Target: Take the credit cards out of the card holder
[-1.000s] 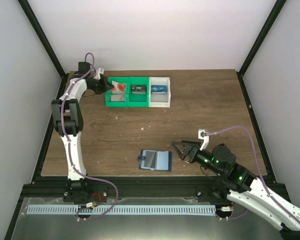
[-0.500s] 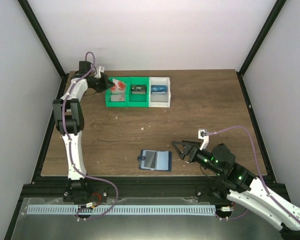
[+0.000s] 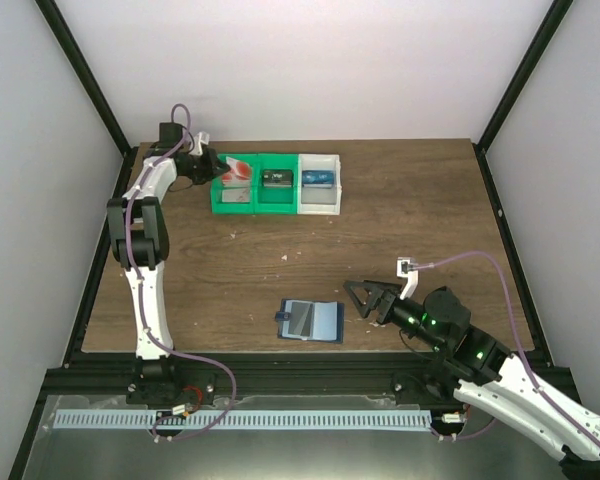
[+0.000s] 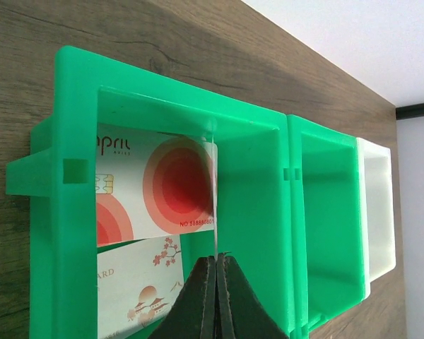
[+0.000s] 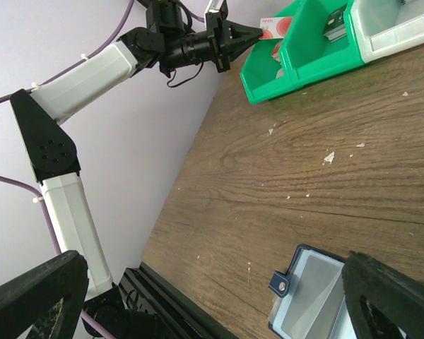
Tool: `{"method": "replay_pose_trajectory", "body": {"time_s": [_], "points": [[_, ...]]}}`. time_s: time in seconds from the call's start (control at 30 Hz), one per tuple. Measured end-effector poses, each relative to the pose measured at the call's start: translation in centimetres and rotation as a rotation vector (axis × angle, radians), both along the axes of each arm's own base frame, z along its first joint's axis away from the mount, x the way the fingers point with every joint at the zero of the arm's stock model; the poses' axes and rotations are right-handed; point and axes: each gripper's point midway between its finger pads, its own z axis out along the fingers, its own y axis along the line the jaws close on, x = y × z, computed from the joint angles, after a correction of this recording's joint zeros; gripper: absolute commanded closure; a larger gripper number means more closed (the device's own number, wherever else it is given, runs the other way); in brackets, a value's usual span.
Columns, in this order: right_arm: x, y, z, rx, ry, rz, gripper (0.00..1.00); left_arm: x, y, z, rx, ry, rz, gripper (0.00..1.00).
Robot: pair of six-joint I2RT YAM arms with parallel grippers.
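1. While the right gripper (image 3: 357, 301) is raised near the front edge of the wooden table (image 3: 410, 220), jaws spread wide with nothing between them, the card holder (image 3: 312, 321) lies just off its fingertips. It is on the side toward the left arm, close to the fingertips but not touching.
2. That card holder is a small dark blue wallet, opened flat, with lighter blue inner pockets. A little tab sticks out of the edge farthest from the right gripper. A pale grey patch shows on the half away from that gripper; whether it is a card cannot be told.
3. Well beyond, at the far left of the table, the left gripper (image 4: 217, 260) is pinched fully together on a thin white-and-red credit card. Its tips point into the first green bin (image 4: 60, 233).
4. Inside that bin, straight ahead of the tips, is another whitish credit card with a large red circle (image 4: 162, 187). Its right edge lines up with the closed fingertips. Left of the tips lies a third credit card (image 4: 131, 289), pale with red blossom marks.
5. Right of the left gripper, the second green bin (image 4: 297, 233) holds a black card-sized item (image 3: 277, 178). The white bin (image 4: 378, 212) past it holds a blue card-sized item (image 3: 320, 179).
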Motion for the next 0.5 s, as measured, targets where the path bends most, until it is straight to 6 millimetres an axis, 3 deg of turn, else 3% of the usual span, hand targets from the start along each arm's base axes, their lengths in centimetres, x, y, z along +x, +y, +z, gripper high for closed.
{"method": "replay_pose_trajectory", "body": {"time_s": [0.13,0.5], "points": [[0.09,-0.06,0.16,0.005,-0.005,-0.006,0.0,0.23,-0.09,0.06,-0.005,-0.009,0.002,1.0],[0.42,-0.69,0.56,0.003,-0.036,-0.041,0.0,0.63,0.09,0.17,0.002,-0.019,0.018,0.86]]}}
